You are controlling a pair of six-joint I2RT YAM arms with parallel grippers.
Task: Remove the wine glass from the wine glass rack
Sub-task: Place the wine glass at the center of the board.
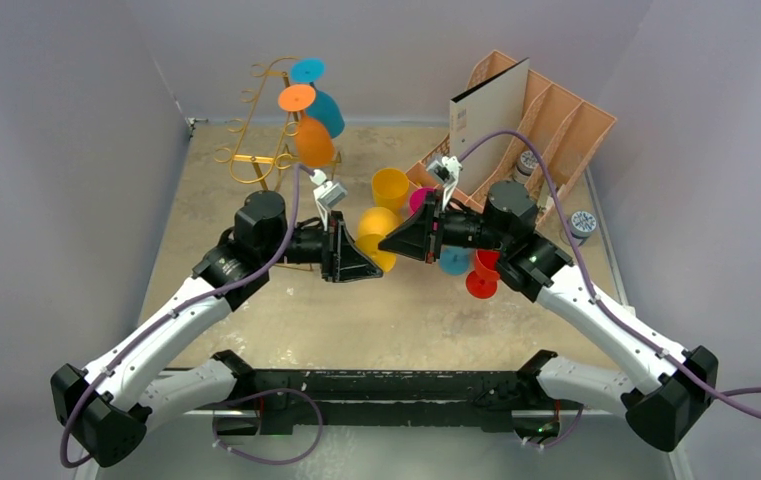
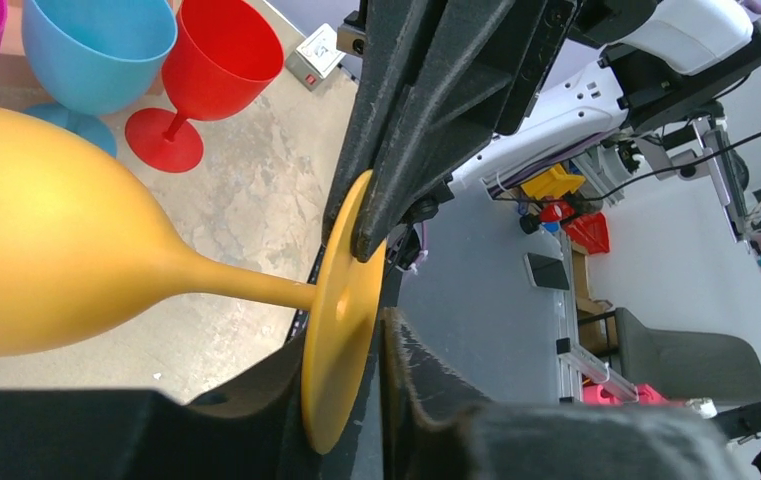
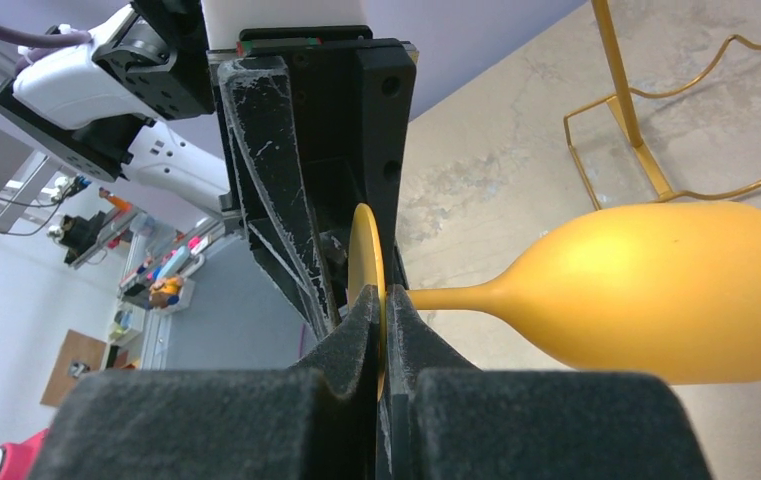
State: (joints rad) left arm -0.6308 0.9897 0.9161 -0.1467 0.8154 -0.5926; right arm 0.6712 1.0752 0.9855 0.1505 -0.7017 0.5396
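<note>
A yellow wine glass [image 1: 377, 235] is held upside down above the table centre, between both grippers. My right gripper [image 1: 386, 243] is shut on the rim of its round foot [image 3: 366, 260], with both pads pinching it in the right wrist view [image 3: 384, 305]. My left gripper [image 1: 374, 268] straddles the same foot from the other side. Its jaws are open, with a gap at one pad in the left wrist view [image 2: 356, 365]. The gold wire wine glass rack [image 1: 261, 160] stands at the back left. An orange glass [image 1: 314, 140] and a blue glass [image 1: 324, 108] hang on it.
A yellow cup [image 1: 390, 187], a magenta glass [image 1: 419, 200], a blue glass [image 1: 454, 262] and a red glass [image 1: 483, 275] stand mid-table right of the grippers. A peach slotted organiser [image 1: 556, 110] holding a white board stands at the back right. Grey walls enclose the table.
</note>
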